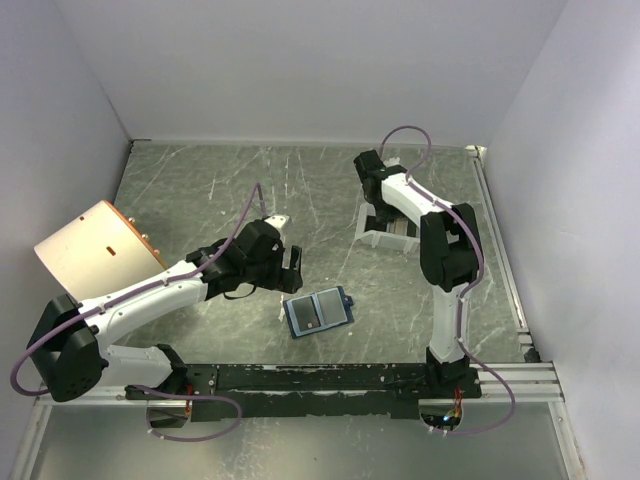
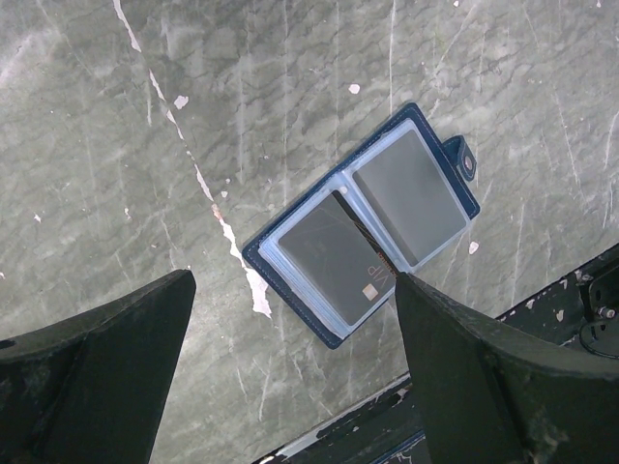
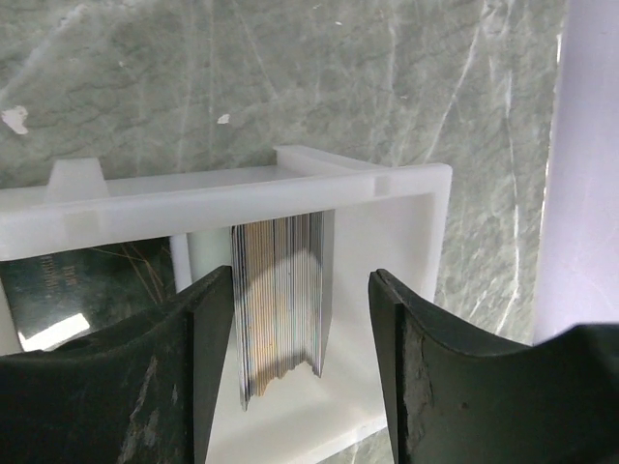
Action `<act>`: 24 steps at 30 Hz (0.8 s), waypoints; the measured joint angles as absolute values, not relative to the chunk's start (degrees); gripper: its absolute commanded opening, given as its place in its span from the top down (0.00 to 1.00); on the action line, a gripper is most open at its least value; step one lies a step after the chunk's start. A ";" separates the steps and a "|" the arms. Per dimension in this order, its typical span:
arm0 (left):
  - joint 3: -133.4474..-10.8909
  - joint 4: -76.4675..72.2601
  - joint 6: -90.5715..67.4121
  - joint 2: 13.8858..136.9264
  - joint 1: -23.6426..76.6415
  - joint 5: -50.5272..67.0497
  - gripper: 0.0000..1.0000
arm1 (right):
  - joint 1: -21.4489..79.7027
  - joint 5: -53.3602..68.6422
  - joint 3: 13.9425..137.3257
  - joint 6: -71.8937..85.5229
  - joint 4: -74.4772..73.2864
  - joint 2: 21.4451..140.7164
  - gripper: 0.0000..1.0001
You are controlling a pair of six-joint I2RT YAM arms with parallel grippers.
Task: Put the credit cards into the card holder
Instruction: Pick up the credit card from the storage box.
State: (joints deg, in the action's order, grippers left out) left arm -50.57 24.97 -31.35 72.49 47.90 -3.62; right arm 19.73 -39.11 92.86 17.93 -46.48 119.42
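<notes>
My right gripper (image 3: 300, 319) had its jaws apart, one finger on each side of the stack of credit cards (image 3: 282, 300); the wrist view showed no contact with either face. The stack stood on edge inside the white tray (image 3: 242, 193), below its cross bar and just beside one end wall.

Handling, as judged: each card should be light, thin and stiff, with slick faces; packed this tightly, several may lift together. The pinch should go across the flat faces near the exposed upper edge, on the outermost card only, with modest force; a grip on the edges alone would probably slip.

My left gripper (image 2: 295, 285) also had its jaws apart and held nothing; it hung above the card holder (image 2: 363, 217), which lay opened flat on the table (image 2: 145, 145) near the front rail, between the two arm bases, with its snap tab (image 2: 466, 155) turned outward. One clear pocket already held a dark card (image 2: 338, 261); I could not tell whether the other pocket was filled.

The holder looked soft and light, so it would likely slide on the smooth table when a card is pushed in; I would press down on the blue cover border and leave the pocket mouths free.
</notes>
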 measured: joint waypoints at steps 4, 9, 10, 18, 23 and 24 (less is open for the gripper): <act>-50.57 24.99 -31.55 72.44 47.86 -3.62 0.04 | 19.64 -40.53 92.16 17.91 -46.78 118.96 0.47; -50.57 25.02 -31.94 72.42 47.83 -3.62 0.04 | 19.59 -41.52 91.24 17.91 -46.76 118.93 0.54; -50.57 24.99 -31.97 72.40 47.83 -3.62 0.04 | 19.57 -41.63 91.07 17.91 -46.76 118.93 0.57; -50.19 25.02 -32.01 72.12 47.83 -3.62 0.04 | 19.55 -42.65 90.39 17.96 -46.89 118.76 0.66; -50.13 25.10 -32.03 72.10 47.83 -3.62 0.04 | 19.55 -43.22 90.30 18.02 -47.03 118.76 0.72; -50.13 25.10 -32.01 72.12 47.83 -3.60 0.04 | 19.57 -43.57 90.30 17.98 -47.11 118.76 0.72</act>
State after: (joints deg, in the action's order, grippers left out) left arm -50.13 25.10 -32.01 72.12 47.83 -3.60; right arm 19.57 -43.57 90.30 17.98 -47.11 118.76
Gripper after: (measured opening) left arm 0.962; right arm 0.340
